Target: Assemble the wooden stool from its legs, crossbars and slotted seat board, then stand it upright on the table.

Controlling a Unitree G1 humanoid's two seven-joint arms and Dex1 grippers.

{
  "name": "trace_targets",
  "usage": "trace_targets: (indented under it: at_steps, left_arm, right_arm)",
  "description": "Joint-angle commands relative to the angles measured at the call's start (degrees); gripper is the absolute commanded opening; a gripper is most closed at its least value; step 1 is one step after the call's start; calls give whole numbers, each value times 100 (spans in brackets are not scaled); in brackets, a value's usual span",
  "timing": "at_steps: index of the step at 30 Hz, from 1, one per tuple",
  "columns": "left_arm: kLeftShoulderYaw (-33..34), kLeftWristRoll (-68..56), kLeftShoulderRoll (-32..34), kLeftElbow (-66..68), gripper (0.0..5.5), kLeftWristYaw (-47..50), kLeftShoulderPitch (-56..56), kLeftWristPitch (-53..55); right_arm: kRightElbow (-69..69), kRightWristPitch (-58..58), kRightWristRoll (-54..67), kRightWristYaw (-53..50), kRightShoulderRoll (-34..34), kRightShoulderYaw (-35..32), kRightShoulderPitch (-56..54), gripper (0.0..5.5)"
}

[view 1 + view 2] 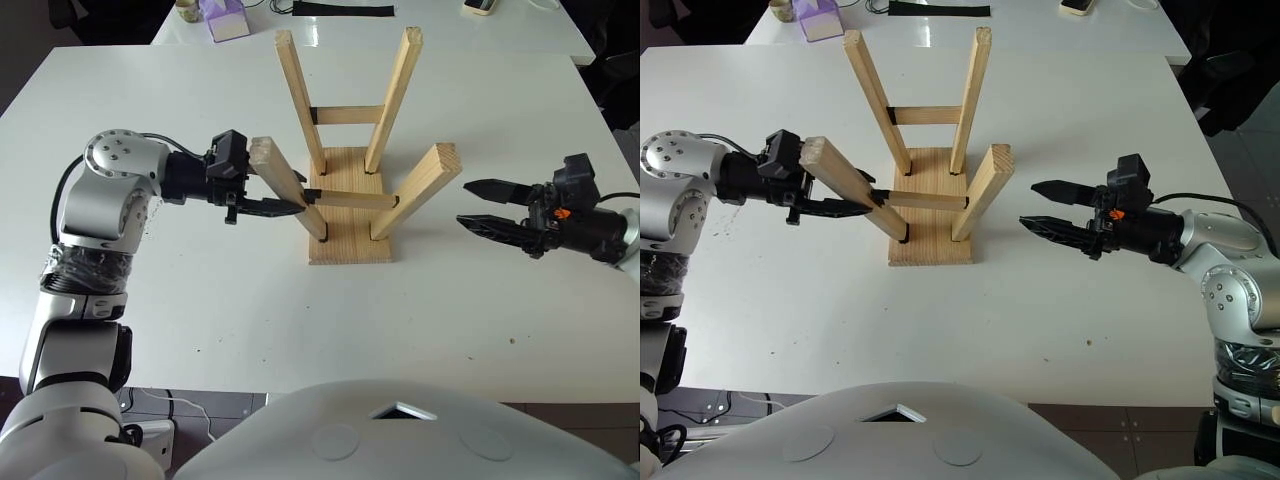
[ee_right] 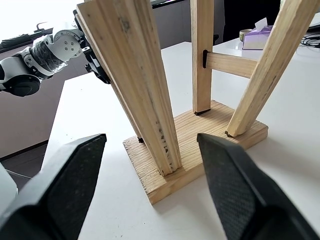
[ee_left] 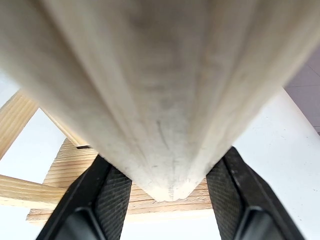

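Observation:
The wooden stool stands upside down in mid-table, its slotted seat board [image 1: 350,250] flat on the surface and its legs pointing up. Crossbars [image 1: 348,115] join the legs in pairs, one pair at the back and one at the front. My left gripper [image 1: 285,202] is shut on the near left leg [image 1: 278,172], which leans outward; the left wrist view has that leg [image 3: 160,100] between both black fingers [image 3: 112,195]. My right gripper [image 1: 466,204] hangs open just right of the near right leg [image 1: 420,188], touching nothing. In the right wrist view that leg [image 2: 145,90] rises between its spread fingers [image 2: 65,185].
The white table [image 1: 150,300] has free room in front of the stool and on both sides. A second table behind carries a purple tissue box [image 1: 225,18], a jar [image 1: 187,10] and a black strip [image 1: 345,10].

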Motion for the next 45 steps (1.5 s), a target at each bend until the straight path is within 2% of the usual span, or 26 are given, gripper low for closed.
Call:
trace_targets:
  at_steps: [1, 5, 8, 10, 12, 14, 17, 20, 23, 28, 33, 40, 45]
  left_arm:
    - [-350, 281, -80, -106, 209, 38, 149, 73]
    - [-418, 287, -117, -186, 209, 147, 206, 113]
    - [-406, 255, -103, -290, 209, 261, 286, 182]
    - [-390, 241, -121, -363, 209, 386, 332, 241]
    - [-366, 224, -159, -446, 209, 541, 377, 303]
    - [-368, 267, -214, -526, 209, 734, 392, 331]
    - [-374, 262, -387, -813, 209, 1129, 399, 485]
    - [-437, 260, -569, -1056, 209, 1453, 372, 635]
    - [-529, 354, -653, -1251, 209, 1742, 397, 752]
    - [-617, 409, -697, -1447, 209, 2068, 361, 1026]
    - [-664, 506, -651, -1440, 209, 2175, 338, 1098]
    - [-782, 604, -675, -1324, 209, 2236, 111, 1232]
    - [-940, 766, -775, -1104, 209, 2284, -184, 1337]
  right_arm:
    - [-156, -228, -214, -126, 54, -10, 73, 335]
    - [-197, -238, -5, -365, 55, -549, 26, 335]
    - [-570, 16, 688, -162, -122, -1240, 189, 335]
    - [-829, 28, 812, 18, -259, -1451, 376, 335]
    - [-840, 145, 1215, -396, -228, -1611, -39, 335]
    - [-1001, 218, 1726, -1377, -48, -1537, -894, 317]
    - [-1626, 324, 2043, -3087, 388, -859, -2000, 272]
    - [-2238, 445, 1787, -4182, 866, -26, -2365, 240]
    - [-2638, 478, 816, -5035, 1320, 1016, -2642, 240]
    - [-2863, 407, -472, -5731, 1734, 1918, -2642, 240]
    - [-2441, -57, -1694, -5682, 1817, 2559, -1984, 240]
    - [-353, -603, -3374, -5230, 1653, 3929, -674, 240]
    - [88, -971, -3856, -4854, 1630, 4286, -417, 240]
